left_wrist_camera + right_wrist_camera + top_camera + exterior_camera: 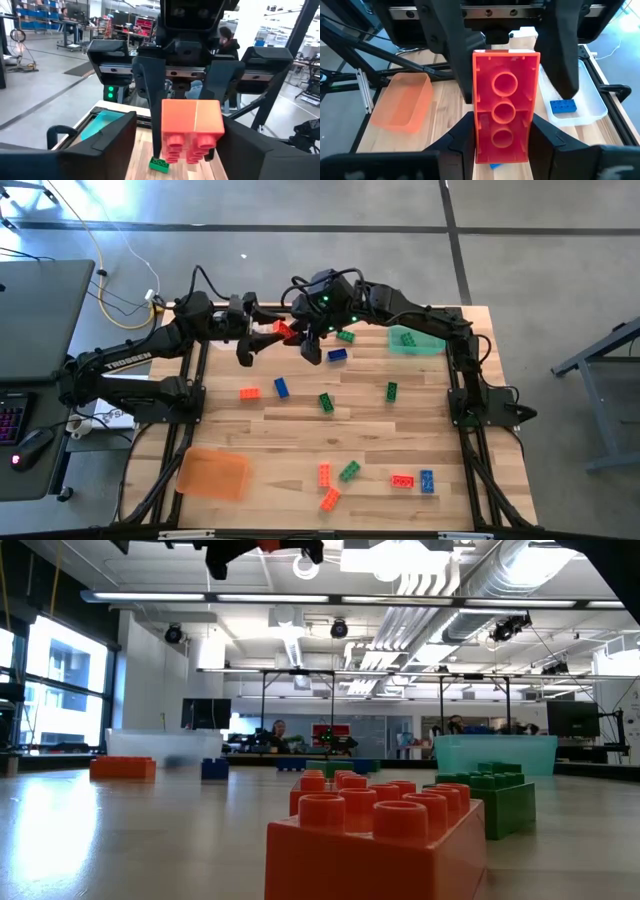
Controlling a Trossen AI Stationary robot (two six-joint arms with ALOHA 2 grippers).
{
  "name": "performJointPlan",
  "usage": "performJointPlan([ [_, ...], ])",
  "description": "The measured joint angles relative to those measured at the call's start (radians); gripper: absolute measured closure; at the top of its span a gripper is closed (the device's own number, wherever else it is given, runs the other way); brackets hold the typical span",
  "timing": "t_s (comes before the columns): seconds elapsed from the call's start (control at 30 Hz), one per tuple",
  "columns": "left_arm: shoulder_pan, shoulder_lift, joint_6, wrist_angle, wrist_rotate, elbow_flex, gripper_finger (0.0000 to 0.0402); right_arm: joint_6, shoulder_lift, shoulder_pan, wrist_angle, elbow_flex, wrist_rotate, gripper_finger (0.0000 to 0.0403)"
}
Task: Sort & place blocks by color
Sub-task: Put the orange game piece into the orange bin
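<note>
High view: wooden table [300, 430], arms meeting above its far middle. Orange tray [212, 473] at the near left, green tray [415, 340] at the far right, loose blocks [326, 402] scattered between them. Right gripper [298, 332] is clamped on the red block [283, 330], held in the air. Left gripper [262, 333] faces it, with its fingers spread either side of the same block and a gap showing on one side.
</note>
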Motion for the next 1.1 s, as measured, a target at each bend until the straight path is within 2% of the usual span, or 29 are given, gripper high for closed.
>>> performJointPlan([
  [0.3, 0.000, 0.000, -0.001, -0.001, 0.009, 0.000, 0.0292, 0.019, 0.000, 0.000, -0.007, 0.000, -0.001, 0.0295],
  [0.43, 0.000, 0.000, 0.000, -0.001, 0.026, 0.000, 0.0292, 0.023, 0.000, 0.005, -0.008, 0.000, 0.000, 0.0286],
  [0.57, 0.000, 0.000, 0.001, -0.020, 0.030, 0.000, 0.0292, 0.028, 0.001, 0.015, -0.018, 0.000, 0.010, 0.0234],
  [0.73, 0.000, 0.000, 0.001, -0.095, 0.025, 0.000, 0.0292, 0.036, 0.002, 0.034, -0.058, -0.001, 0.099, 0.0184],
  [1.1, -0.032, 0.000, 0.001, -0.353, 0.026, 0.000, 0.0292, -0.023, 0.002, 0.030, -0.197, -0.001, 0.189, 0.0171],
])
